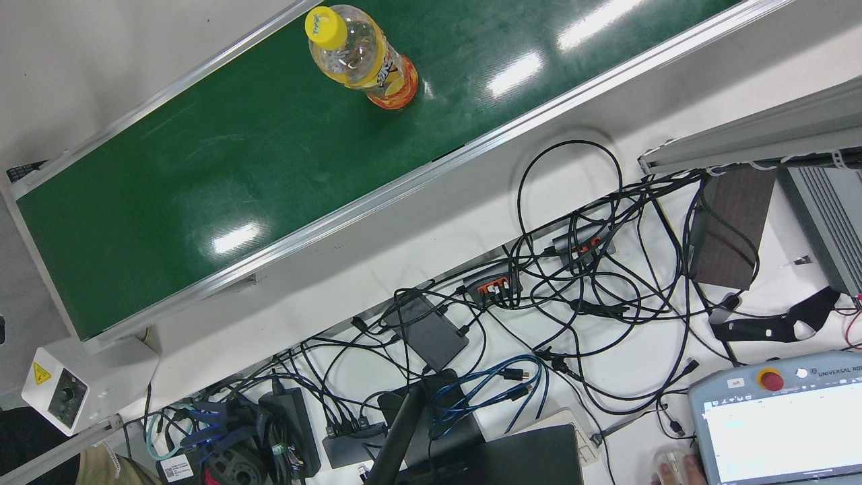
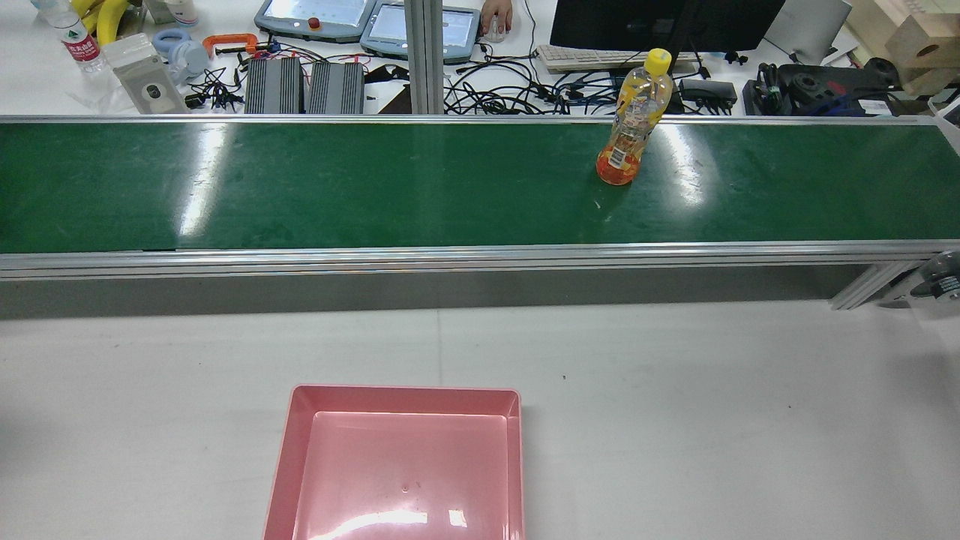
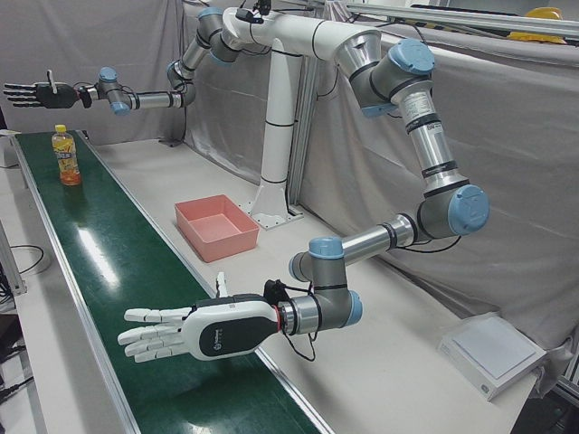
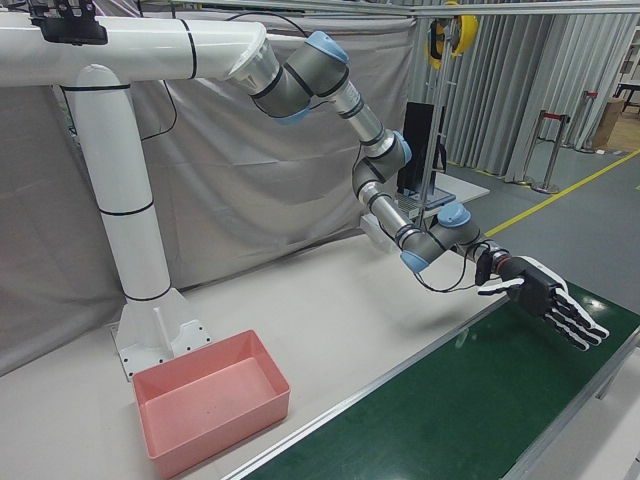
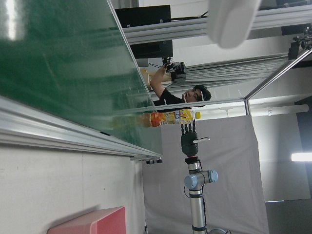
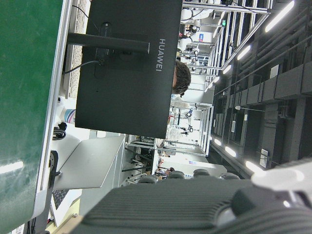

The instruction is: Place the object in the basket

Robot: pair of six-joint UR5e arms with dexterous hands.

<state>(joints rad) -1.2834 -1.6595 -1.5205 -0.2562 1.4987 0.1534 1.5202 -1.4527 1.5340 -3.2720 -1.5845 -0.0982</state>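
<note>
A clear bottle (image 2: 630, 127) with a yellow cap and an orange label stands upright on the green conveyor belt (image 2: 375, 187), towards the robot's right. It also shows in the front view (image 1: 360, 57) and the left-front view (image 3: 63, 155). The pink basket (image 2: 405, 394) sits empty on the white table in front of the belt. My right hand (image 3: 32, 92) is open, held in the air above and beyond the bottle, apart from it. My left hand (image 3: 194, 330) is open and empty, flat over the belt's other end; it also shows in the right-front view (image 4: 545, 300).
The white pedestal (image 3: 276, 181) stands behind the basket (image 3: 217, 226). A white box (image 3: 493, 353) lies on the table at the robot's left end. Beyond the belt are cables (image 2: 517, 94), teach pendants (image 2: 315, 16), a monitor (image 2: 660, 22) and a person (image 5: 187, 95).
</note>
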